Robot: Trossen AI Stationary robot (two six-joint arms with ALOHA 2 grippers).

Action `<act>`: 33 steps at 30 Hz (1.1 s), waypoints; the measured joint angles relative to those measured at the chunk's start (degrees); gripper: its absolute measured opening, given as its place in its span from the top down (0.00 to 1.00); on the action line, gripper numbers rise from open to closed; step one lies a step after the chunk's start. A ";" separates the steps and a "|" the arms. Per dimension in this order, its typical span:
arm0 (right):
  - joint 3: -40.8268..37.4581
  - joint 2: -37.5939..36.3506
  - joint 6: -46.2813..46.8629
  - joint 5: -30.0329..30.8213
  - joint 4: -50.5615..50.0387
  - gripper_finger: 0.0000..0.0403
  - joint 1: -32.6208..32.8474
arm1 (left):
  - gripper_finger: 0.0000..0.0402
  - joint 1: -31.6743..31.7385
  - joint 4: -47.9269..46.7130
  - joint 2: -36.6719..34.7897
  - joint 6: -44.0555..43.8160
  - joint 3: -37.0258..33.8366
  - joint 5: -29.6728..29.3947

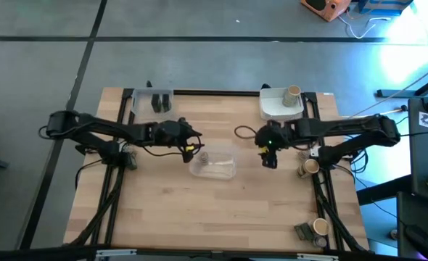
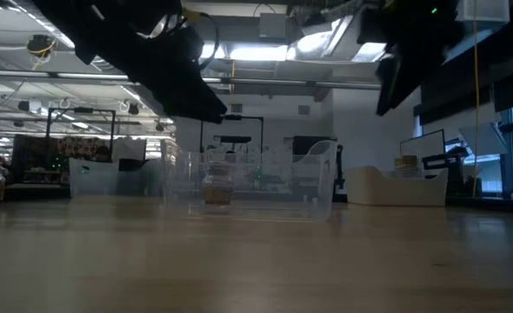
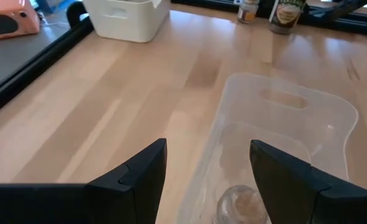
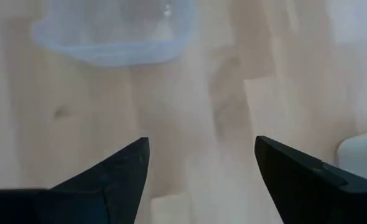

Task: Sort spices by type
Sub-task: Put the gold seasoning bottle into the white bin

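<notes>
Hovering over the middle of the wooden counter (image 1: 163, 210), both arms meeting near a clear tray (image 1: 214, 167) at the frame's centre. Left tool (image 1: 192, 145) poised at the tray's left end, fingers spread apart and gripping nothing; in the left wrist view, showing between the dark fingers (image 3: 140, 177) a small jar (image 3: 242, 204) standing upright inside the tray, just ahead and below. Same jar appearing in the high view at the tray's upper-left corner (image 1: 205, 156), and in the low view as a pale brownish shape (image 2: 216, 189) behind the clear wall.

Right tool (image 1: 270, 156) hanging just right of the tray, likewise spread and empty, looking down on bare wood with the tray's edge (image 4: 112, 37) at the top of its own view.

Remaining spices lying well apart from both: a tan cylinder (image 1: 293, 93) in the white bin (image 1: 272, 109) at upper centre-right, two dark containers (image 1: 160, 103) in another clear tray at upper left, a tan one (image 1: 308, 167) at the right edge, and a tan-and-dark pair (image 1: 313, 229) at lower right.

Judging the right arm nearer to the unsorted ones on the right edge, those lying to the right and below its tool; the left arm nearer to the jar already in the tray and the dark containers at upper left.
</notes>
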 joint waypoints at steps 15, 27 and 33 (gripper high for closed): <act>1.53 -9.50 23.30 3.98 -18.26 0.28 14.71 | 0.47 -2.46 10.97 3.89 1.49 0.00 0.00; 1.51 -18.42 41.52 8.47 -31.61 0.28 21.20 | 0.47 -2.37 12.20 3.89 1.77 0.00 0.00; 1.42 -18.58 47.37 7.24 -37.70 0.28 21.44 | 0.47 -2.37 12.16 3.89 3.03 0.00 0.00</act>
